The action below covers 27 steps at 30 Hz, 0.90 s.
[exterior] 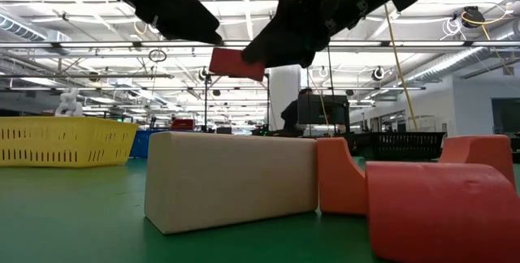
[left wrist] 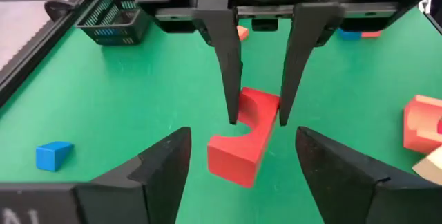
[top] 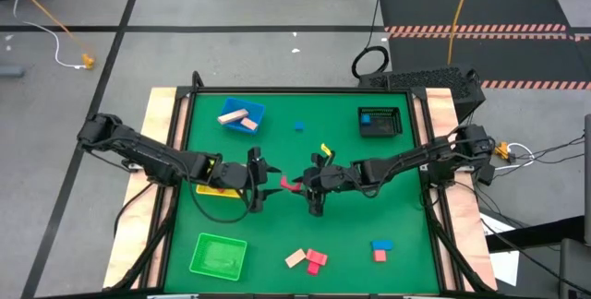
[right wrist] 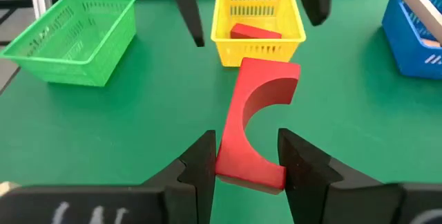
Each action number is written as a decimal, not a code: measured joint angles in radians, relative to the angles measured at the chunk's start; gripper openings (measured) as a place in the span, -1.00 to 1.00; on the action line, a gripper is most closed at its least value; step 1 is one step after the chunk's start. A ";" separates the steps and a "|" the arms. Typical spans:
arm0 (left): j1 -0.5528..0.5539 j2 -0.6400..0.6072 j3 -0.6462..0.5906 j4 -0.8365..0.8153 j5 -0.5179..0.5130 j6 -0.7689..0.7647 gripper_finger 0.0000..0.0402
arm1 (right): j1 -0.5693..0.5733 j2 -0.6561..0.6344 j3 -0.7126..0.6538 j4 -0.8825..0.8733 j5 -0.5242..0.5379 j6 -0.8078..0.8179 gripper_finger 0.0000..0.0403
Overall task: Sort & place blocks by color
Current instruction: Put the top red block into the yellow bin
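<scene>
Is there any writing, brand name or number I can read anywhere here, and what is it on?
None can be read.
Left gripper: pale marks on its near body, cut off by the picture's edge, unreadable.
Right gripper: the same kind of marks, also cut off.
Red block, yellow basket, green table: no text.

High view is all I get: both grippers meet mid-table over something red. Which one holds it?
Observer: The right gripper is clamped on the red arch block. The left gripper is open, its fingers clear of the block.
Operator: Anything sorted yet? An arm covers one tray.
Observer: One red block lies in the yellow tray.
Operator: Is the arch off the table?
Observer: Yes. The low view shows it in the air, higher than the tan block on the table.
</scene>
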 joint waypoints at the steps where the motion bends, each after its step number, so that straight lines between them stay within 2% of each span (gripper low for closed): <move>1: 0.000 0.000 0.000 0.000 0.001 0.000 0.34 | 0.000 0.000 0.000 0.003 0.000 -0.005 -0.43; 6: 0.000 0.000 0.000 0.001 0.003 0.000 0.34 | 0.000 0.000 0.000 0.047 0.002 -0.035 -0.43; 9: 0.000 0.000 0.000 0.005 0.038 -0.001 0.32 | 0.000 0.000 0.000 0.083 -0.002 -0.059 -0.43; 14: 0.000 0.000 0.000 0.008 0.046 -0.002 0.32 | 0.003 0.000 0.000 0.149 -0.096 -0.096 -0.43; 19: 0.000 0.000 0.000 0.009 0.049 -0.010 0.28 | 0.003 0.000 0.000 0.179 -0.099 -0.114 -0.43; 23: 0.000 0.000 0.000 0.011 0.049 -0.019 0.15 | 0.003 0.000 0.000 0.186 -0.098 -0.115 -0.43; 27: -0.007 0.000 0.000 0.023 0.060 -0.009 -0.16 | 0.003 0.000 0.000 0.193 -0.100 -0.117 -0.42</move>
